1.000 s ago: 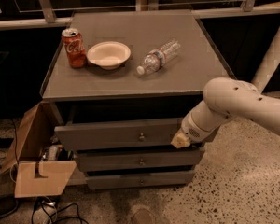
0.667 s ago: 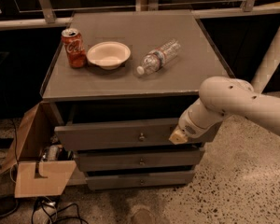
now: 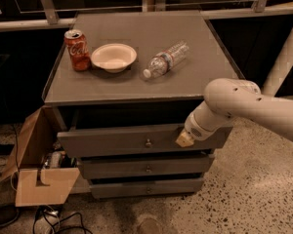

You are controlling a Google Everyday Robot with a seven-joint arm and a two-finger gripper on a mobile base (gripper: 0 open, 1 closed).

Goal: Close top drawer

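The top drawer (image 3: 112,141) is the uppermost of three grey-brown drawers in a low cabinet. It stands pulled out, with a dark gap above its front panel and a small round knob (image 3: 148,143) at centre. My gripper (image 3: 184,139) is at the end of the white arm, against the right part of the drawer's front panel, to the right of the knob. Only its beige tip shows.
On the cabinet top (image 3: 136,82) stand a red soda can (image 3: 76,49), a white bowl (image 3: 114,57) and a lying plastic bottle (image 3: 166,59). An open cardboard box (image 3: 39,179) and cables sit on the floor at the left. A white post (image 3: 285,52) rises at the right.
My arm and gripper have shifted slightly left along the drawer front. The drawer's position looks about the same.
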